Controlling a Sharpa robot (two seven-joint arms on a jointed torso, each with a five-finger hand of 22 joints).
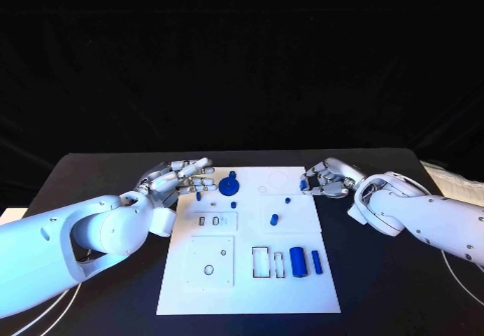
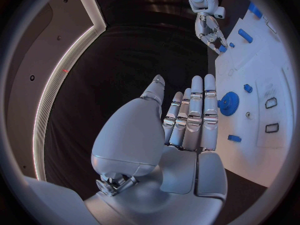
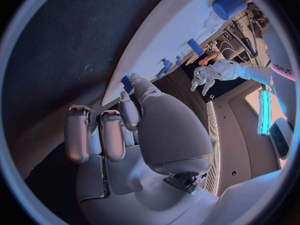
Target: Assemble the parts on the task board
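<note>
White rectangular task board (image 1: 252, 294) is lying flat mid-desk on the black desk (image 1: 91, 175), long side running away from the robot.

Left hand (image 1: 180, 180) is hovering at the board's far-left corner, fingers (image 2: 199, 105) stretched out straight and side by side, holding nothing. Just beyond the fingertips a blue toothed gear disc (image 1: 231, 186) is sitting on the board; from the left wrist view it looks close to the fingertips but apart from them.

Right hand (image 1: 328, 179) is hovering at the board's far-right edge, fingers curled inward. A small blue piece (image 1: 303, 185) is showing at its fingertips; cannot tell whether it is pinched or merely lying beside them.

Other parts: a small blue peg (image 1: 273, 220) mid-board, a thick blue cylinder (image 1: 298, 261) and a thin blue rod (image 1: 317, 262) lying side by side near the right edge, next to empty rectangular slots (image 1: 260, 262).

Judgement: early stage, most parts are unseated. Step in hand appears to be a pick at the far end, left idle, right on the small piece. Next move calls for the left hand staying still, and a confirmed hold on the right before lifting.
</note>
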